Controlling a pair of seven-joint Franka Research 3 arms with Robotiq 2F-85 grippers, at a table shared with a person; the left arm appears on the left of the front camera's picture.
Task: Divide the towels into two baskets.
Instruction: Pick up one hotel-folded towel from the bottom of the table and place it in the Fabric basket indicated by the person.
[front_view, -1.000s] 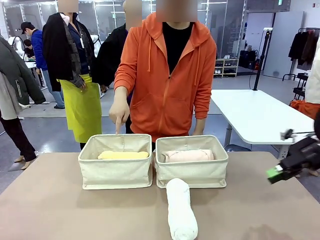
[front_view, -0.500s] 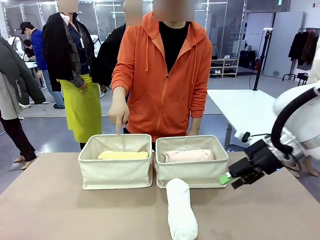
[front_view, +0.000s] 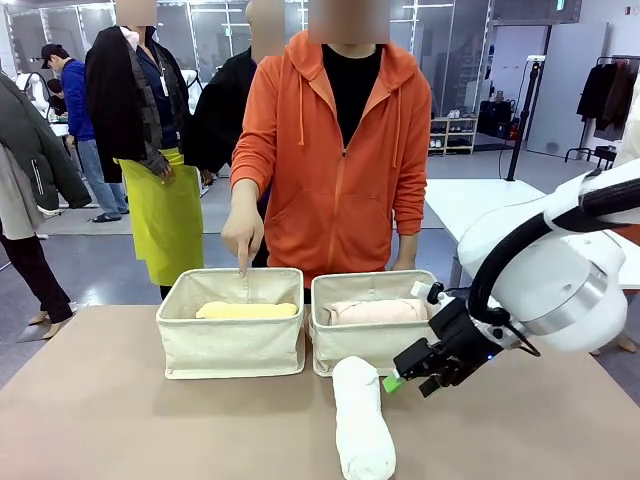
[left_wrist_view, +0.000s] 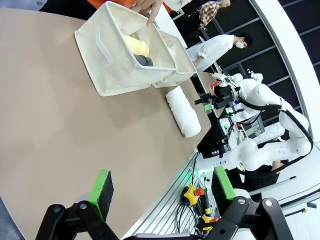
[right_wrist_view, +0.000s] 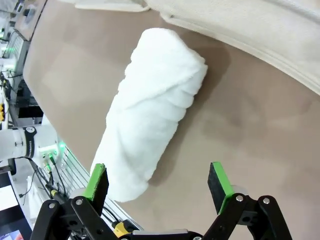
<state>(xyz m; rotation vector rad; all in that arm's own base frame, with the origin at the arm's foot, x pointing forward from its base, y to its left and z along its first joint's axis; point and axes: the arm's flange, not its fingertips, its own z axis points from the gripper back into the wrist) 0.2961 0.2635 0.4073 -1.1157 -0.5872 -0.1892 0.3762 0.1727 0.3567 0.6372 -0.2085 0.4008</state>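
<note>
At the left of the front view, the left basket (front_view: 232, 335) stands on the brown counter (front_view: 120, 420) with the pale yellow towel (front_view: 246, 311) lying along it. My left wrist view also catches a dark grey towel (left_wrist_view: 144, 60) tucked under the yellow one in that basket. The person in the orange hoodie stands at the far side, and their hand (front_view: 243, 232) points one finger down at the back rim of the left basket.

Just right of it, close alongside, is the right basket (front_view: 383, 338), holding the light pink towel (front_view: 375, 311).

In front of the right basket, at lower centre of the frame, the white towel (front_view: 362, 432) lies on the counter, its far end touching or nearly touching the basket's front wall.

At the right, my right gripper (front_view: 400, 376) hangs just beside the far end of the white towel. My right wrist view shows my fingers (right_wrist_view: 217, 181) spread wide with nothing between them, the towel lying lower left to upper right beyond them.

My left gripper (left_wrist_view: 162, 187) hovers over bare counter, its fingers equally wide and empty.
</note>
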